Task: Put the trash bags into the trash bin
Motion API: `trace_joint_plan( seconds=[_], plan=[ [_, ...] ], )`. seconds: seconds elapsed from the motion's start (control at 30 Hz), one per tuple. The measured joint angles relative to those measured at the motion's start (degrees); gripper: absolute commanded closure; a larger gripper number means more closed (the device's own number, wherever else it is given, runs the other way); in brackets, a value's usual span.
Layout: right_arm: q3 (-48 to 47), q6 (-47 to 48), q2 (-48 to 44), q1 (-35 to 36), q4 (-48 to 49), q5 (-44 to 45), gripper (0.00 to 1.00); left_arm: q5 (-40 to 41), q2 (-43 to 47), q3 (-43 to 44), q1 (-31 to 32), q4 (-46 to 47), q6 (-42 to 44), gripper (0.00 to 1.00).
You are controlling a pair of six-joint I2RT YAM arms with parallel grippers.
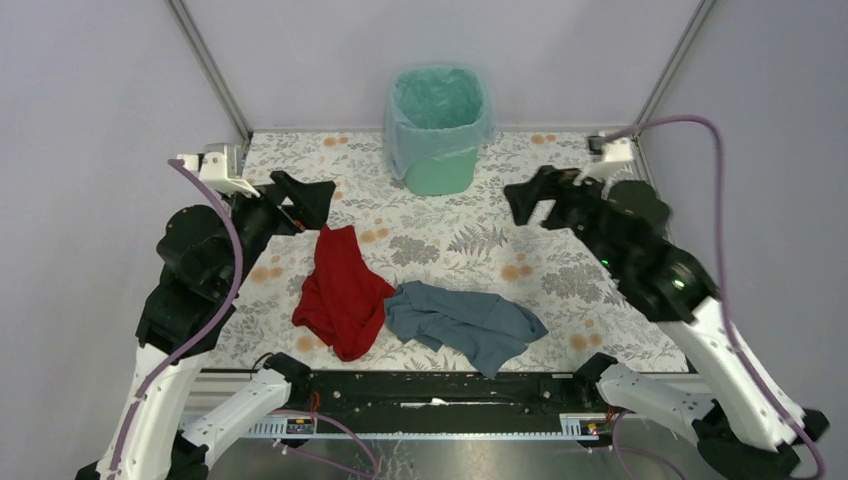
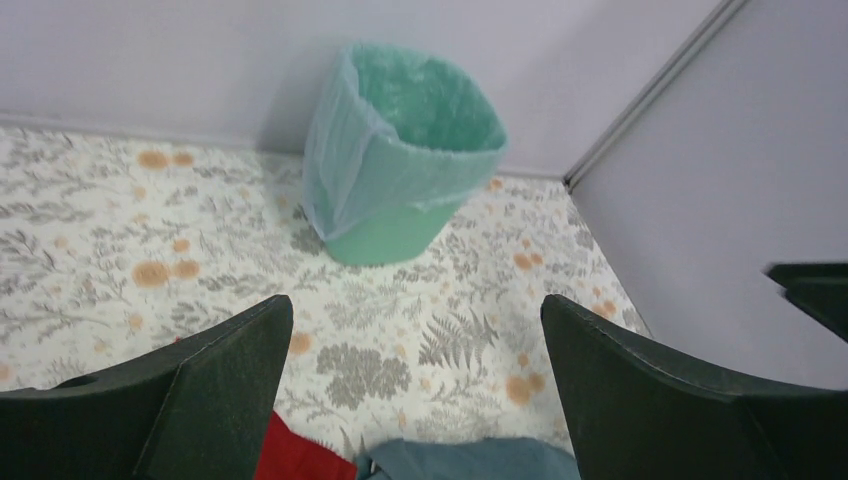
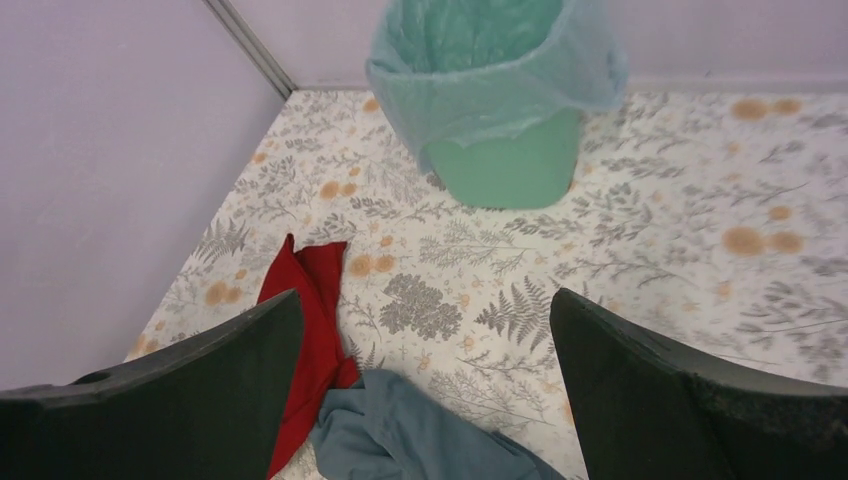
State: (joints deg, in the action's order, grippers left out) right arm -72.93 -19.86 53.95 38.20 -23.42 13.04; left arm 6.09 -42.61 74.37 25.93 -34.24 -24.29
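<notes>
Both left fingers (image 2: pixel 200 400) and right fingers (image 3: pixel 180 400) gape empty; only overhead shows red cloth (image 1: pixel 342 290) whole.

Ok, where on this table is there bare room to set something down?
Free: the strip between the trash bin and the red cloth, and the right side near the right gripper. Crowded: near centre, where red cloth and grey-blue cloth touch.

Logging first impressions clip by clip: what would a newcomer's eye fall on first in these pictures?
The mint-green trash bin stands at the far middle of the floral table, with the pale-blue trash bag lining it and draped over its rim. Nearer the arms, a crumpled red cloth lies left of a grey-blue cloth. The left gripper and right gripper hover open and empty on either side.
</notes>
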Motion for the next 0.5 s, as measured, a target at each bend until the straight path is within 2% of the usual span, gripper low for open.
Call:
trace_joint_plan(
  seconds=[0.13, 0.27, 0.5],
  plan=[
    [-8.3, 3.2, -5.5, 0.0, -9.4, 1.5, 0.00, 1.6, -0.9, 3.4, 0.0, 0.8, 1.4, 0.01],
    [-15.1, 5.1, -8.2, 0.0, -13.7, 4.4, 0.00, 2.0, -1.7, 7.2, 0.0, 0.9, 2.0, 0.01],
    [-16.9, 6.3, -10.1, 0.0, -15.6, 7.7, 0.00, 2.4, -1.4, 10.1, 0.0, 0.5, 2.1, 0.01]
  ],
)
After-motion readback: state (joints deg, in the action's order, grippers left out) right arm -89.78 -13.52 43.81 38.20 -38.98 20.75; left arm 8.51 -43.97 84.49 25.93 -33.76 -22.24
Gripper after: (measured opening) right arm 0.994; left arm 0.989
